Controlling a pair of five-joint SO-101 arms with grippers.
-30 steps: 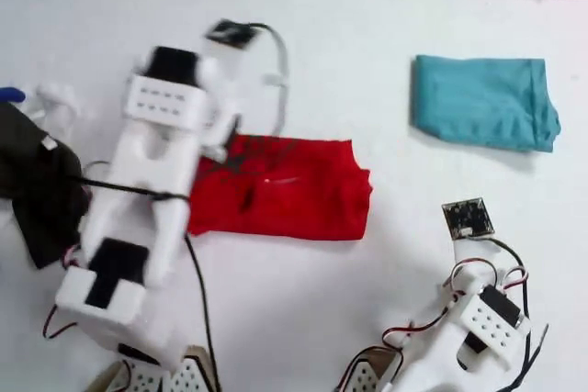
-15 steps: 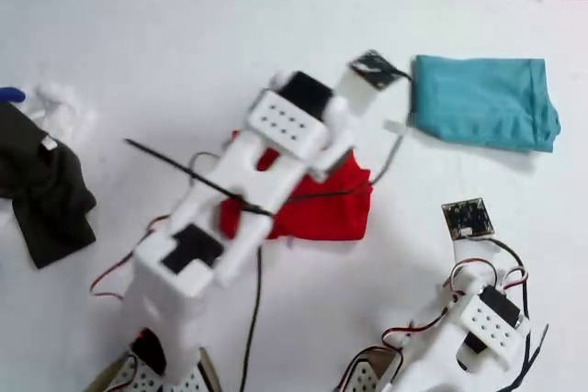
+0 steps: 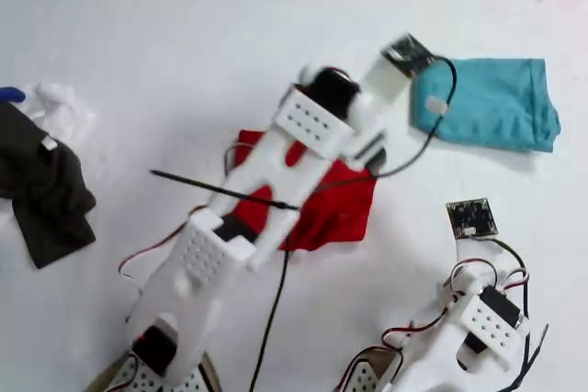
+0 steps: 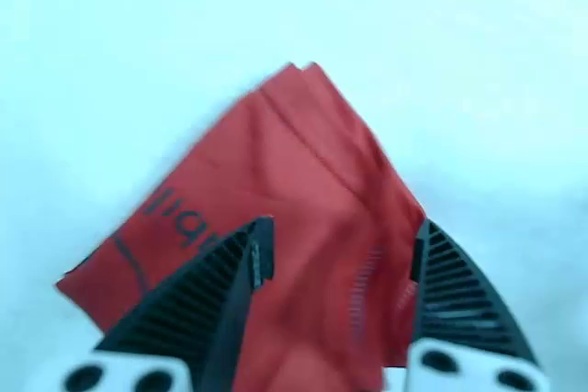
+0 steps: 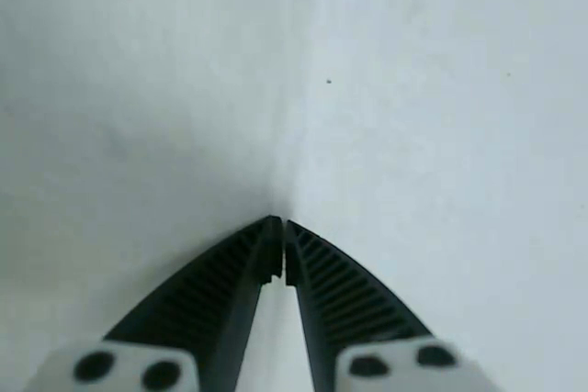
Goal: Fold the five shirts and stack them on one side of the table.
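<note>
Left wrist view: your left fingers [image 4: 250, 250] were spread wide, straddling red shirt [image 4: 276, 162] mid-table [image 3: 184, 43], shirt directly below, long axis slanting across gap. Left arm clearly nearer. Right fingers [image 5: 266, 245] were pressed together over bare table. Teal shirt [image 3: 487, 103] lay folded just beyond.

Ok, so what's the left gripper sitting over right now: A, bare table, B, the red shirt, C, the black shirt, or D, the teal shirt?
B: in the left wrist view the left gripper is open, and the folded red shirt lies between its fingers.
</note>
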